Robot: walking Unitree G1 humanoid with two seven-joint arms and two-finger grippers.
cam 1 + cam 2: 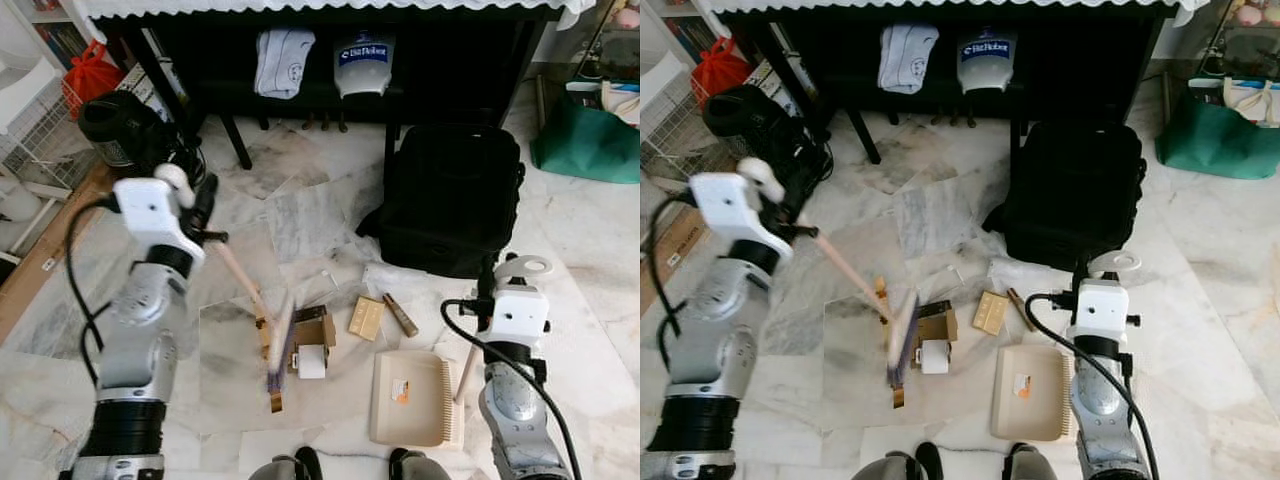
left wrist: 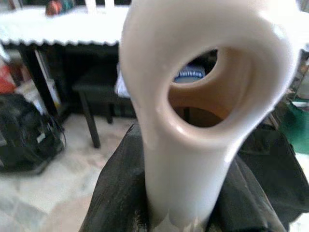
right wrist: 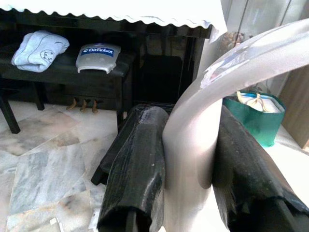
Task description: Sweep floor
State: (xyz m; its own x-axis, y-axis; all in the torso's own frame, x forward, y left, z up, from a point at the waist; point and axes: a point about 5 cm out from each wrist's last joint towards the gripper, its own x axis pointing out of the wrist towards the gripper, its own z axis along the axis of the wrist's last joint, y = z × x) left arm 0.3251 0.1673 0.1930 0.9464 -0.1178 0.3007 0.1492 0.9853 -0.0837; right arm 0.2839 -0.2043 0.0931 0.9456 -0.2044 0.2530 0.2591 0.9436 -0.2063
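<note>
A black backpack [image 1: 450, 200] lies on the marble floor [image 1: 590, 240] at about one o'clock. Beyond it, at twelve, a black bench [image 1: 300, 95] holds a folded grey garment [image 1: 282, 60] beside a white-and-blue cap [image 1: 362, 62]. A red bag [image 1: 92, 72] sits at ten o'clock; a green bag [image 1: 590, 140] at two.

White "BitRobot" lettering on a dark blue band is showing on a white-and-grey cap [image 1: 362, 62] sitting on the black bench [image 1: 300, 100] under the table; it is reading clearest in the right wrist view [image 3: 100, 50]. Left of the cap, a folded light-blue garment [image 1: 282, 60] is carrying a small print, too small to read. An orange sticker on the dustpan [image 1: 401, 390] is unreadable.
</note>
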